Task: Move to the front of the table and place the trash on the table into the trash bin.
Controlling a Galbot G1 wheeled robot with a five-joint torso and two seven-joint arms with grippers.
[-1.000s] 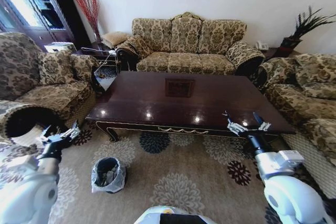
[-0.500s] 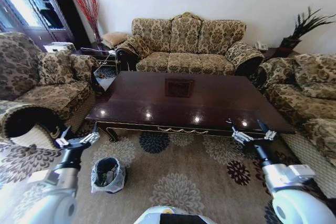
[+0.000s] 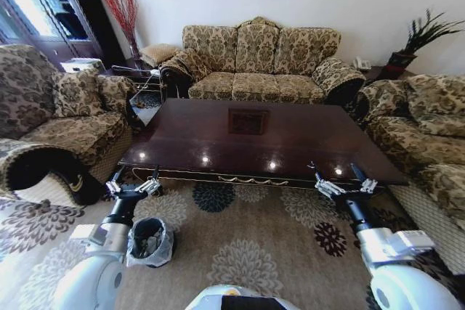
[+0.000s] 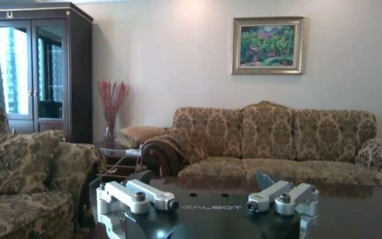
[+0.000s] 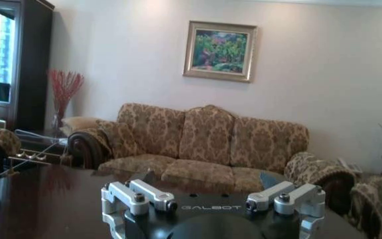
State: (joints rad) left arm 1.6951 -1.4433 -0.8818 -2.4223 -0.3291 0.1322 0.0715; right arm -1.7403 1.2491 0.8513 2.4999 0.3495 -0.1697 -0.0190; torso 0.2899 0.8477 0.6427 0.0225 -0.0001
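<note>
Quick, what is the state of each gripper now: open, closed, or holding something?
Left gripper: open, holding nothing, at the table front edge, by the left leg.
Right gripper: open, holding nothing, at the table front edge.

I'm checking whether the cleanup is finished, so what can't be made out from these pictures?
- Contents of the trash bin: head view shows dark shapes inside the bag, too small to identify.
- Far edge of the table: both wrist views see it at a low angle, partly blocked by each gripper's body.
- Left gripper and right gripper: open, holding nothing.
- Floor under the table: hidden by its top.
</note>
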